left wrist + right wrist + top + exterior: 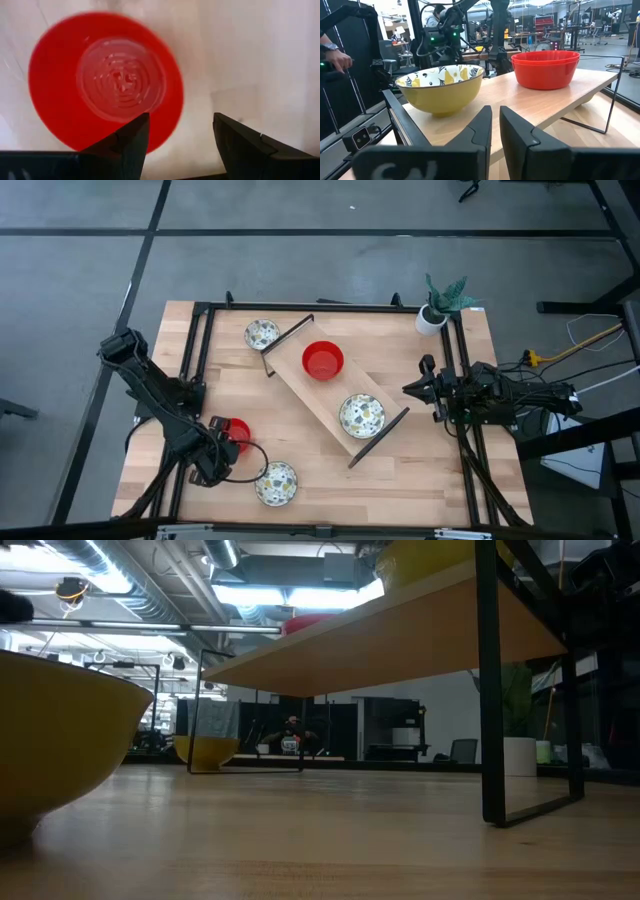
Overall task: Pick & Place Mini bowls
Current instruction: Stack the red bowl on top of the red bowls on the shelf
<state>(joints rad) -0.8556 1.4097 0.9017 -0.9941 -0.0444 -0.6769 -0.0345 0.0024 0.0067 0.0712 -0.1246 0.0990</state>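
From above, the wooden counter (330, 460) carries a raised wooden shelf (300, 375) set on a slant across its middle, with a red bowl (323, 360) and a patterned bowl (361, 416) sitting on it well apart. Another patterned bowl (262, 334) stands on the counter just beside the shelf's far end, and a third (276, 483) sits near the front edge. A second red bowl (238, 434) lies on the counter at the left, partly under the left hand (218, 452).

The left wrist view gives what the overhead cannot: the left hand (180, 135) points straight down with its fingers (132, 142) half open, one finger over the bowl's rim and the other over bare wood beside it. I cannot tell whether it touches the bowl.

The right hand (412, 388) waits at the counter's right edge, near the shelf's lower end, its arm folded back over the frame rail. Its own camera shows the fingers (480, 131) nearly pressed together, holding nothing, aimed level at the patterned bowl with the red one behind.

The low view shows the shelf from underneath, open beneath on thin black legs. A potted plant (440, 305) occupies the far right corner. Bare wood lies between the front bowls and the shelf.
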